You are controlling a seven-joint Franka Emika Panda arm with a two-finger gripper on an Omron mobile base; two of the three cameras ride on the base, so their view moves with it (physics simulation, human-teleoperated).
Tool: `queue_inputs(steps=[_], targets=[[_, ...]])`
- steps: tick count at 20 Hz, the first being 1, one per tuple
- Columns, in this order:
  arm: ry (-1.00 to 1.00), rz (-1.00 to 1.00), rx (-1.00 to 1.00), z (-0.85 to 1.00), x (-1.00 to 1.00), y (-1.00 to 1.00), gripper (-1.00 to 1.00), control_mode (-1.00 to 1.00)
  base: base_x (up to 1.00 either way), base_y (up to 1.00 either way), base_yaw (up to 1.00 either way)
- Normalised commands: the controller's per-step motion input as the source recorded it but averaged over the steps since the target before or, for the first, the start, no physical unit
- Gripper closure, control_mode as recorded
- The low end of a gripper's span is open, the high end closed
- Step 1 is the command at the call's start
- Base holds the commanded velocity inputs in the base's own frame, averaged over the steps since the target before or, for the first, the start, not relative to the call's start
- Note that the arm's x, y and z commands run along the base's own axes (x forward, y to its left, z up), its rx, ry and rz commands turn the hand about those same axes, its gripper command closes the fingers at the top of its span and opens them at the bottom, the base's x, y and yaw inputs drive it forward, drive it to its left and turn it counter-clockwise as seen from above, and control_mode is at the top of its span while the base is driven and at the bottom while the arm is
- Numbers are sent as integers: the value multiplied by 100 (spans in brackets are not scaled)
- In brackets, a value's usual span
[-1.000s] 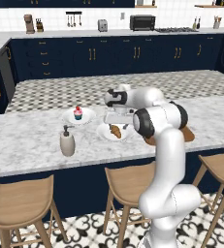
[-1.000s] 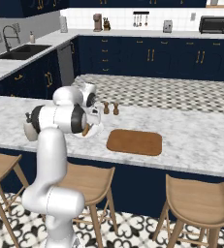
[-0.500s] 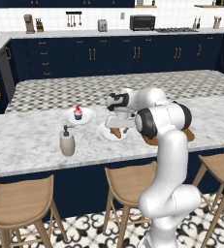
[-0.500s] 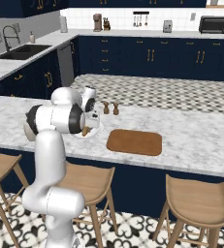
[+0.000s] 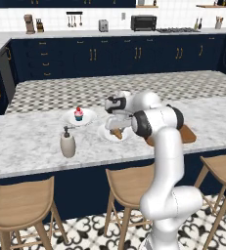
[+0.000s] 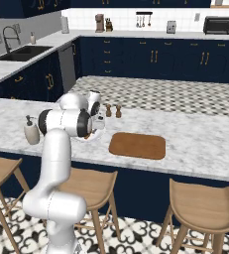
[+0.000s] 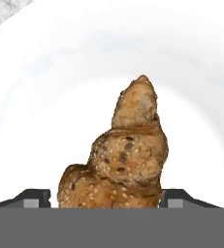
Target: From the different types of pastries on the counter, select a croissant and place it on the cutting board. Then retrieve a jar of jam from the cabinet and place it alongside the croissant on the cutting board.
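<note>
Your marble surface [image 5: 26, 141] carries everything. The brown cutting board [image 6: 137, 145] lies bare in the right base view; from the left base view your arm covers most of it. The white plate [image 7: 45, 97] sits beside the board. On the plate lies the croissant [image 7: 125, 155], golden brown, speckled with seeds, tapering to a point; its near end is cut off at the bottom. Your hand [image 7: 104, 199] is down over it, one tip on each side, spread around the pastry. You cannot tell whether the tips touch it. From the left base view you also see a cupcake [image 5: 78, 114] and a soap bottle [image 5: 67, 143].
</note>
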Motion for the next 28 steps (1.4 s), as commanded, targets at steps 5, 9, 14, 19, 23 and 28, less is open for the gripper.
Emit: queue_inputs(steps=[5,9,14,19,23,28], targets=[[15,-3,3,-39,20,2,100,-100,0,0,0],[10,-5,2,38,-3,-11,100,-100,0,0,0],[7,-1,0,72,-30,-33,100,-100,0,0,0],[7,0,-4,38,-76,-82,100,-100,0,0,0],[1,0,-8,0,-100,-82,100,-100,0,0,0],[-17,5,-18,0,-84,-65,100,-100,0,0,0]])
